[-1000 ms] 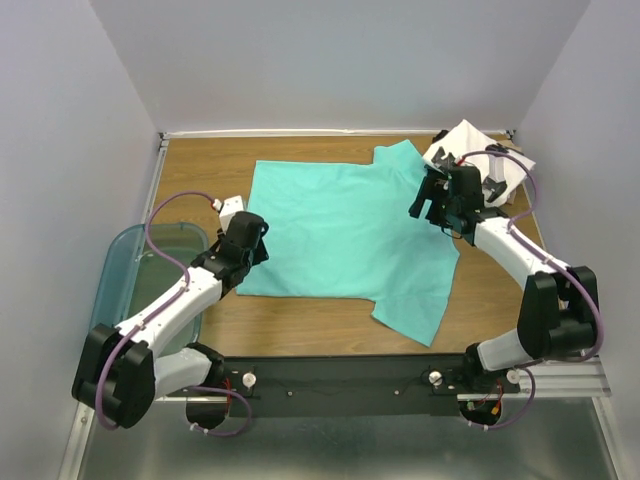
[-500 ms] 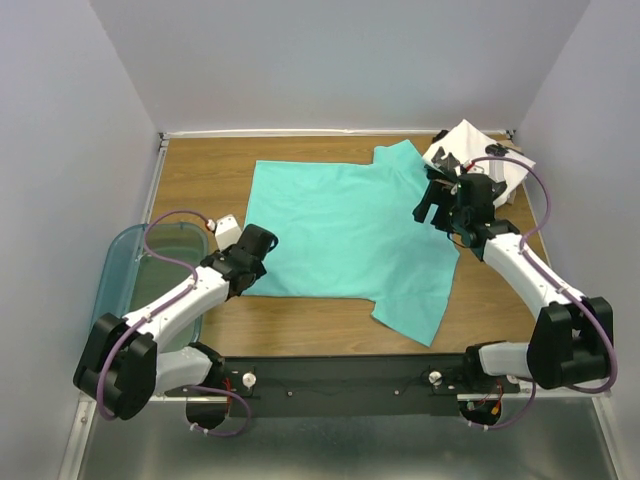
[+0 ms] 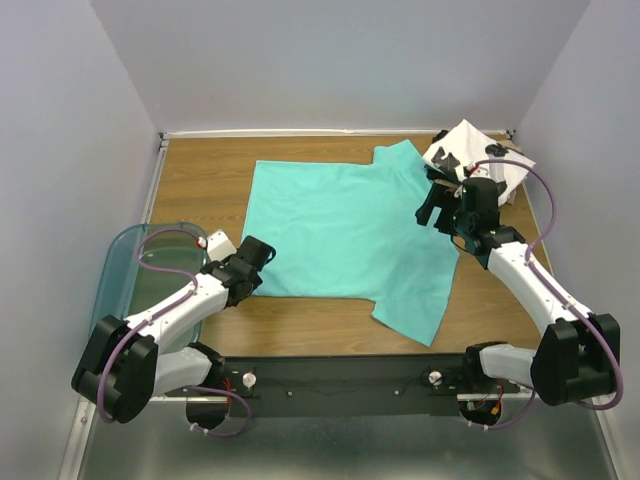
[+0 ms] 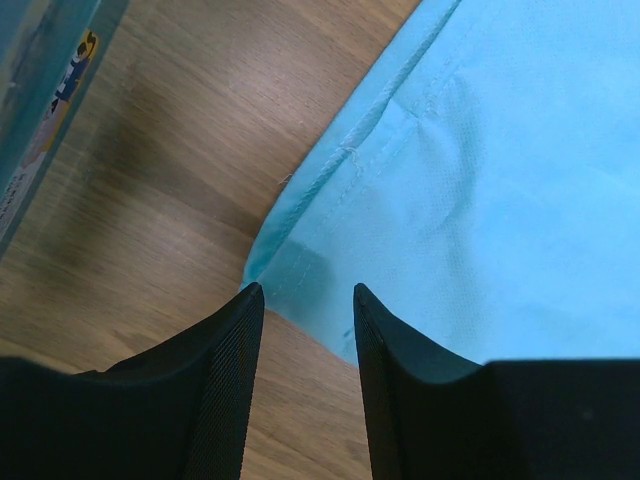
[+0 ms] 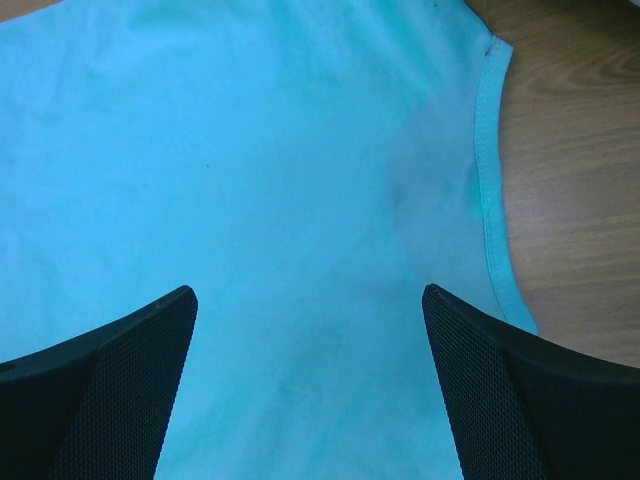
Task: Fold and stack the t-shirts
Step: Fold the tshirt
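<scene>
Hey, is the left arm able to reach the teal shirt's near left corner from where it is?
Probably yes: the left pincer hovers open right at a hem corner of the teal shirt, nothing in between.

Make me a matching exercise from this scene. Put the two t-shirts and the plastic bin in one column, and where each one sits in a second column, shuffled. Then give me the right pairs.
Column A
1. teal t-shirt
2. white printed t-shirt
3. plastic bin

Column B
a. at the table's left edge, beside the left arm
b. spread out flat across the middle of the table
c. folded at the far right corner of the table

Pairs: 1-b, 2-c, 3-a
</scene>
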